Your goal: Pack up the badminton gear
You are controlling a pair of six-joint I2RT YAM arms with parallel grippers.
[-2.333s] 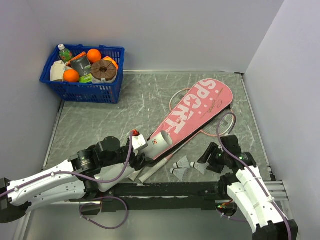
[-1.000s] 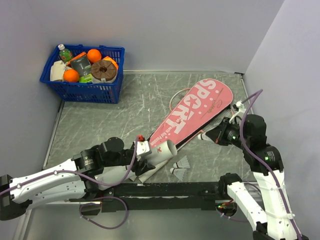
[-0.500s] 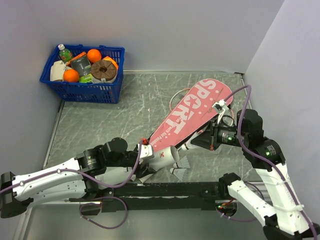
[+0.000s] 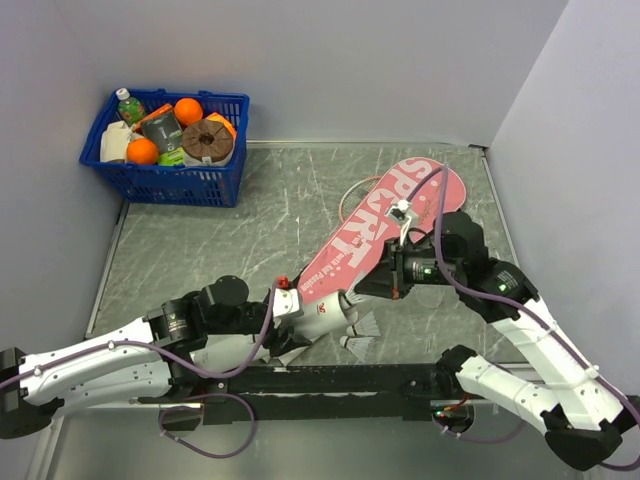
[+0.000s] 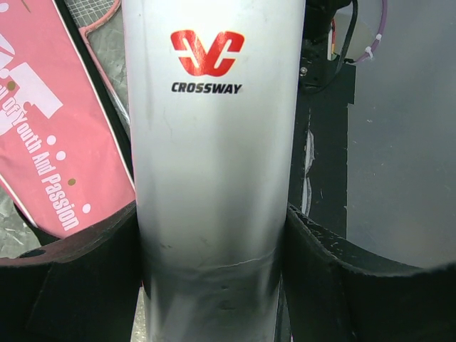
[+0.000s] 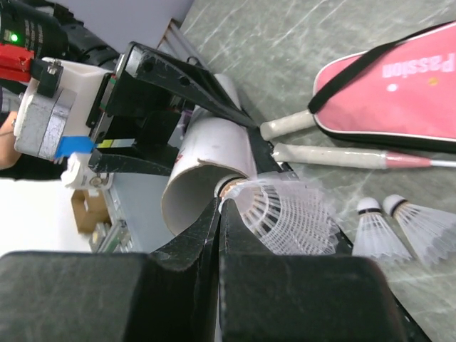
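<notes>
My left gripper (image 5: 214,239) is shut on the white tube (image 5: 214,142), which bears a red logo and "CROSSWAY". The tube (image 4: 330,312) is held above the table at the near middle, its mouth toward the right arm. My right gripper (image 6: 219,203) is shut on a white shuttlecock (image 6: 296,217), pinched near its cork. The cork sits at the mouth of the tube (image 6: 206,167). Two more shuttlecocks (image 6: 377,231) (image 6: 424,228) lie on the table. The pink "SPORT" racket bag (image 4: 385,230) lies diagonally, with two whitish racket handles (image 6: 292,126) (image 6: 335,155) beside its near end.
A blue basket (image 4: 165,185) of groceries stands in the far left corner. Grey walls close the table at the back and right. A black rail (image 4: 340,378) runs along the near edge between the arm bases.
My right arm lifted a shuttlecock from the table and carried it left to the tube's mouth. My left gripper shifted the tube slightly right; two shuttlecocks stay on the table.
</notes>
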